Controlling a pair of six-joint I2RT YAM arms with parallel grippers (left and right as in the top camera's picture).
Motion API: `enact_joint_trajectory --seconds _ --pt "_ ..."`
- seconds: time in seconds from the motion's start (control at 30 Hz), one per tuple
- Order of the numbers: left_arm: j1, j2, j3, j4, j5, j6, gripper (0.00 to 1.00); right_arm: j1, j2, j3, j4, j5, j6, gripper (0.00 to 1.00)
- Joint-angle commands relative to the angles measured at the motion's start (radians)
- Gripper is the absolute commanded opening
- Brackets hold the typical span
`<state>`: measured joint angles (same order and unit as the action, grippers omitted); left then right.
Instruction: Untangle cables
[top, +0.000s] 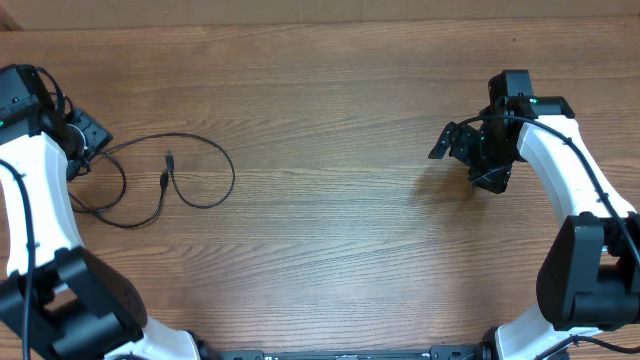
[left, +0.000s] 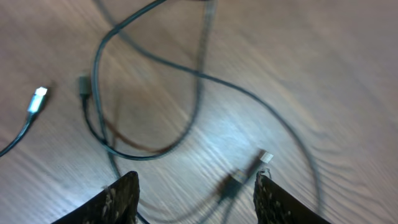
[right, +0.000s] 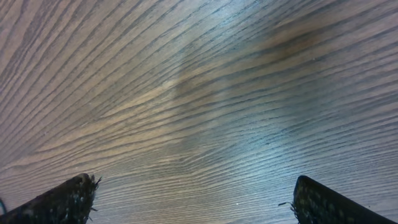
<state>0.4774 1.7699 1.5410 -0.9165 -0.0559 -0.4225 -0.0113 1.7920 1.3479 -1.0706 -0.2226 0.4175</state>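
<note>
Overhead view: the cables (top: 164, 182) lie on the left part of the desk (top: 330, 100), thin black cords in loose open loops, one end running under the left pincer (top: 85, 140); two small plug ends sit close together inside the largest loop. The right pincer (top: 468, 158) hangs over bare wood well apart from them, on the far right. From above we cannot judge either pincer's gap. The left wrist view gives what the overhead does not: the cables (left: 199, 76) cross one another on the wood and look dark and smooth. We also see a bright silver tip (left: 38, 99) at the left, a dark blocky plug (left: 83, 86) near it, and a small pale-tipped plug (left: 266, 157) near the right finger. The left pincer (left: 196, 186) is released, with its rough black fingers (left: 124, 196) spread and nothing clamped between them. The picture is somewhat blurred. The right wrist view shows the right pincer (right: 196, 196) released wide above the desk (right: 199, 93), over streaky, glossy wood grain.
</note>
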Motion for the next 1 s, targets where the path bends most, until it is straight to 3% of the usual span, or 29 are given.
enact_joint_trajectory --seconds 0.0,0.2,0.33,0.37,0.43,0.5,0.97 --pt "0.0 0.072 -0.02 0.005 -0.156 -0.122 0.59 0.006 -0.001 -0.002 0.002 -0.006 -0.006 1.0" --pt "0.001 0.161 -0.02 0.023 -0.254 -0.274 0.59 0.006 -0.001 -0.002 -0.006 -0.006 -0.006 1.0" --pt "0.001 0.204 -0.02 0.079 -0.267 -0.299 0.6 0.006 -0.001 -0.002 -0.01 -0.006 -0.006 1.0" --pt "0.001 0.216 -0.02 0.098 -0.266 -0.3 0.61 0.006 -0.001 -0.002 -0.012 -0.006 -0.006 1.0" --pt "0.001 0.236 -0.02 0.137 -0.267 -0.299 0.73 0.006 -0.001 -0.002 -0.013 -0.006 -0.006 1.0" --pt "0.001 0.253 -0.02 0.179 -0.266 -0.294 0.77 0.006 -0.001 -0.002 -0.016 -0.006 -0.006 1.0" --pt "0.002 0.352 -0.02 0.358 -0.264 -0.253 0.7 0.006 -0.001 -0.002 -0.019 -0.006 -0.006 1.0"
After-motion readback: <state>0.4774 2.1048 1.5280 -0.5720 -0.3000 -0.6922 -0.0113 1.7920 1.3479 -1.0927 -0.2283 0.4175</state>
